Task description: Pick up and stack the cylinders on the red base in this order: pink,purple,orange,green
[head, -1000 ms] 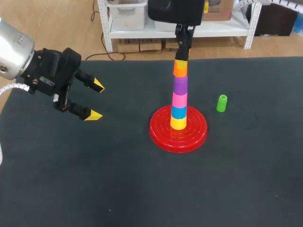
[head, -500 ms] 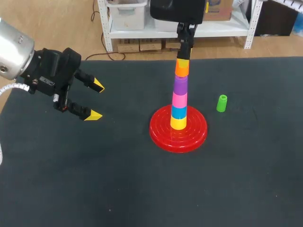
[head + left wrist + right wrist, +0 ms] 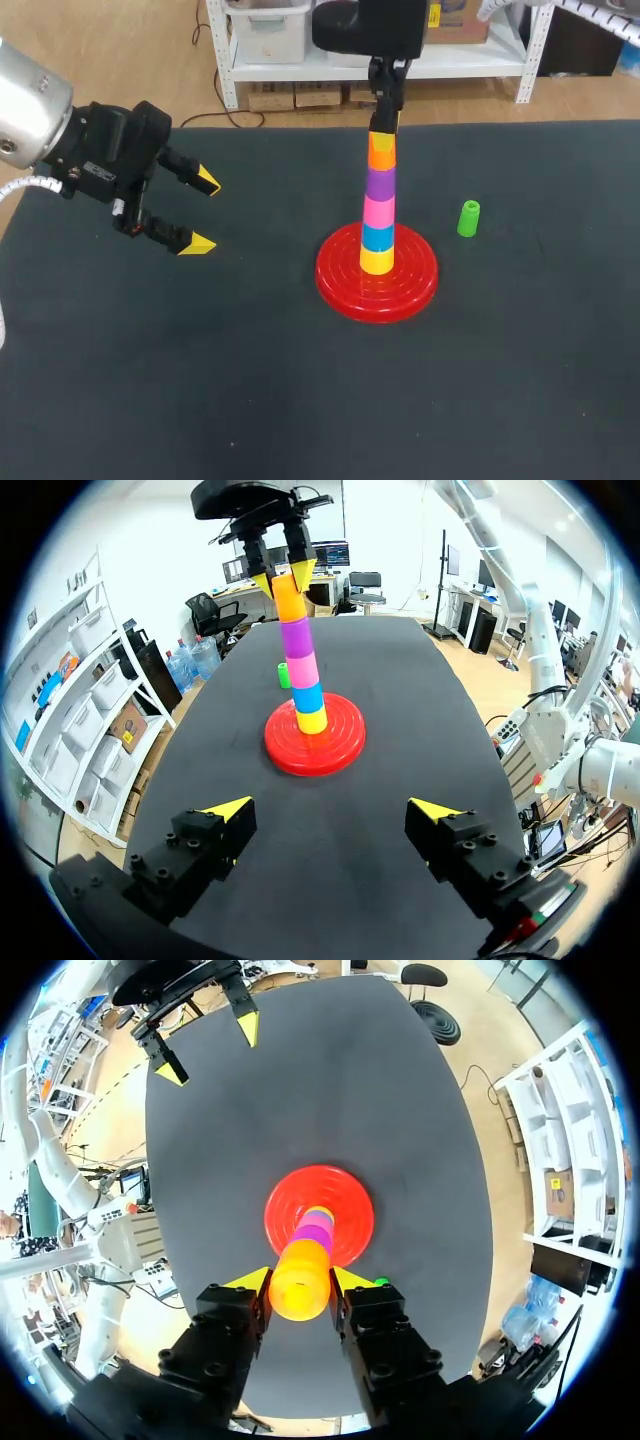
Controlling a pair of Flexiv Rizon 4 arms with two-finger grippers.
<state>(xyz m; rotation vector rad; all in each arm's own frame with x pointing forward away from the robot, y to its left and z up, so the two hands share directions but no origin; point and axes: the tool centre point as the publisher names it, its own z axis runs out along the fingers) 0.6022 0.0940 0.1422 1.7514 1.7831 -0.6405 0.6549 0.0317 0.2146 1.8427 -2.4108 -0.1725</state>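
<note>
Lowered slightly, right gripper (image 3: 300,1280) grips orange cylinder (image 3: 380,150) atop purple cylinder (image 3: 379,184); left gripper (image 3: 204,212) hangs wide open.

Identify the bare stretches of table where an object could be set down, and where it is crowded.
Free: the near table in front of the red base; the stretch between left pincer and base; right of the green cylinder. Crowded: the stack, right pincer gripping its orange cylinder.
</note>
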